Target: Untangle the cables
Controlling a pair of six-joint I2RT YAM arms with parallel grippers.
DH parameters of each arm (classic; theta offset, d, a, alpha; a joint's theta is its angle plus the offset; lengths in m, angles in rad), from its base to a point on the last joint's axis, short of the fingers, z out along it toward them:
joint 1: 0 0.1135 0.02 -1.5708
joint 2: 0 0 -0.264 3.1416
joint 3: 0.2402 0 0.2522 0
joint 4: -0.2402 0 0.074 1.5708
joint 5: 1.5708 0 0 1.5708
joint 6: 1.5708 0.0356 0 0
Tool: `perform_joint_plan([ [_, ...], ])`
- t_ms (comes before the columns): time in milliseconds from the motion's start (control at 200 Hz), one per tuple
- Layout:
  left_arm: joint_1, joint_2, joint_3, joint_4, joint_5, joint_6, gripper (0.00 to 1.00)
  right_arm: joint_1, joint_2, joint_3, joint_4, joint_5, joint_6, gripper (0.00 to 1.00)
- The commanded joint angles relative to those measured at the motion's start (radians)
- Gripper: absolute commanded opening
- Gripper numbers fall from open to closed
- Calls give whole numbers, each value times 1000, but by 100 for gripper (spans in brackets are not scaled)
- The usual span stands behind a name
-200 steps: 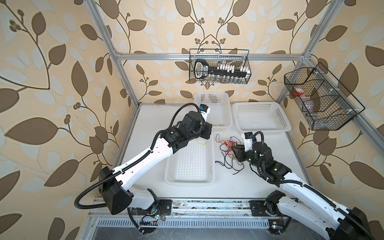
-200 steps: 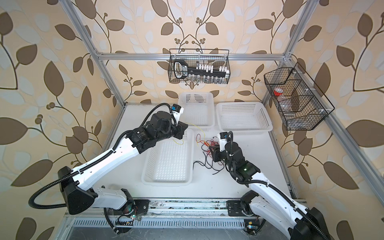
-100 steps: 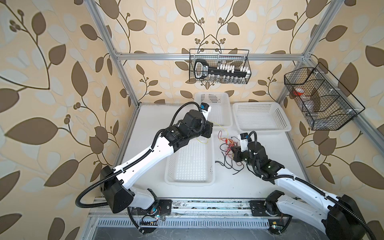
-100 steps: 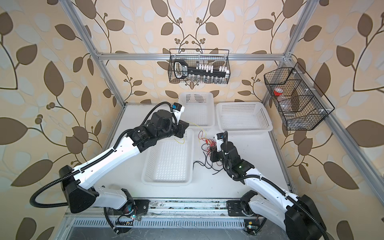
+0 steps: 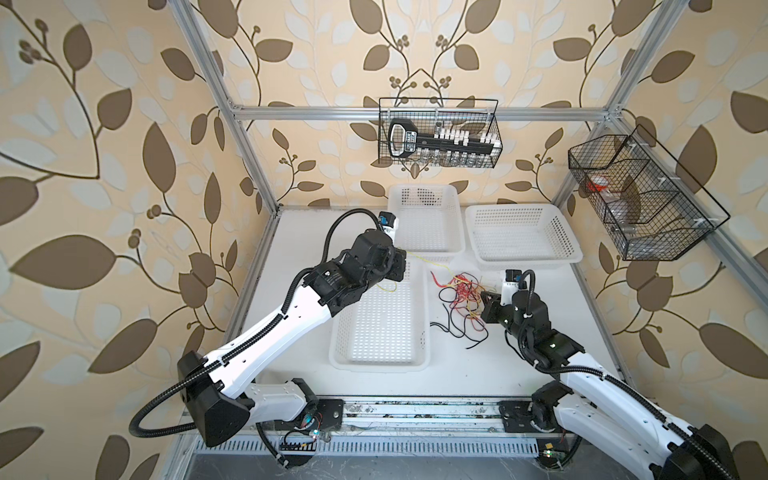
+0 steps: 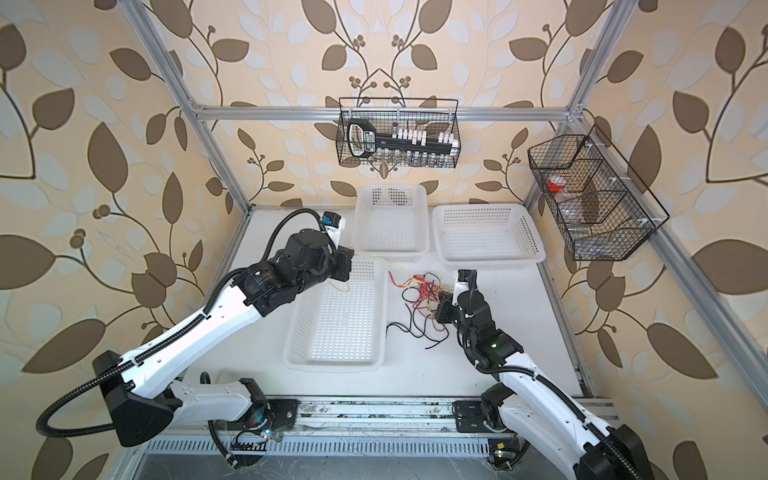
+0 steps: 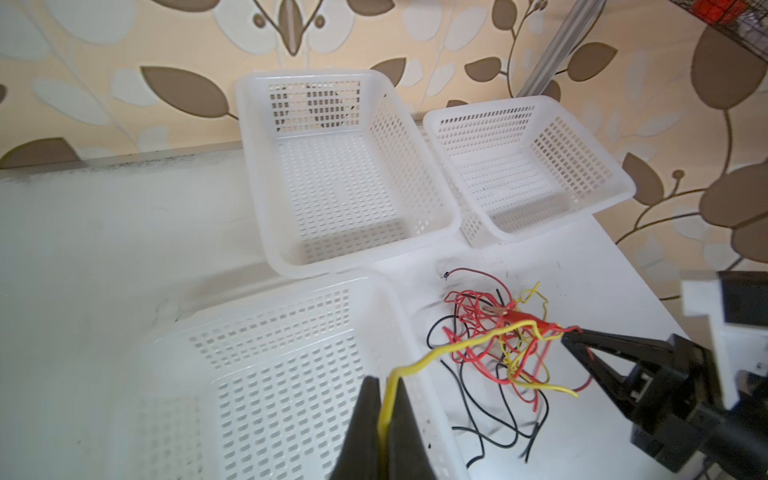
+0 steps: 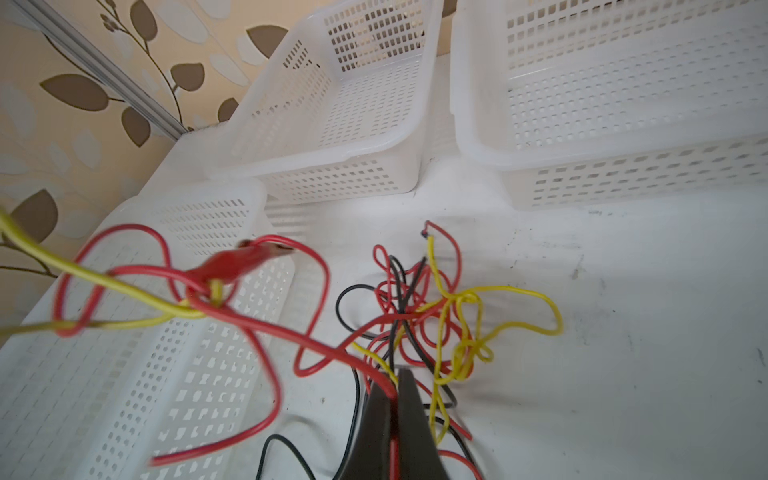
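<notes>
**Both arms holding the cables (image 5: 459, 293), which lie heaped on the table (image 5: 469, 374) between them.**
The heap sits just right of the near basket (image 5: 378, 361); from it the yellow strand (image 7: 457, 345) runs left, lifted over the basket's far right corner, to the left gripper (image 7: 386, 386), which is clenched on it; the right gripper (image 8: 395, 384), at the heap's right edge, is pinched on the red strand (image 8: 291, 336); the grips face each other along a left-right line; yellow loops round red beside the red clip (image 8: 237, 266), so pulling apart would probably tighten that crossing.
</notes>
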Motion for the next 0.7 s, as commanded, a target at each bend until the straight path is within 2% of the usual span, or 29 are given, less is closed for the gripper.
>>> perform_joint_plan([
  [0,56,-100,-14,-2,-128,-41,0,-36,-13,-27,-136,105,51,0],
  [325,98,-160,-23,-51,-148,-46,0,-113,12,-22,-252,202,132,0],
  [495,115,-145,2,-78,-171,-33,0,-201,15,-21,-269,158,140,0],
  [595,117,-147,-5,-43,-108,-28,0,-222,3,-15,-278,161,121,0],
  [695,116,-141,-29,13,17,-23,0,-221,-38,-16,-246,116,92,0],
])
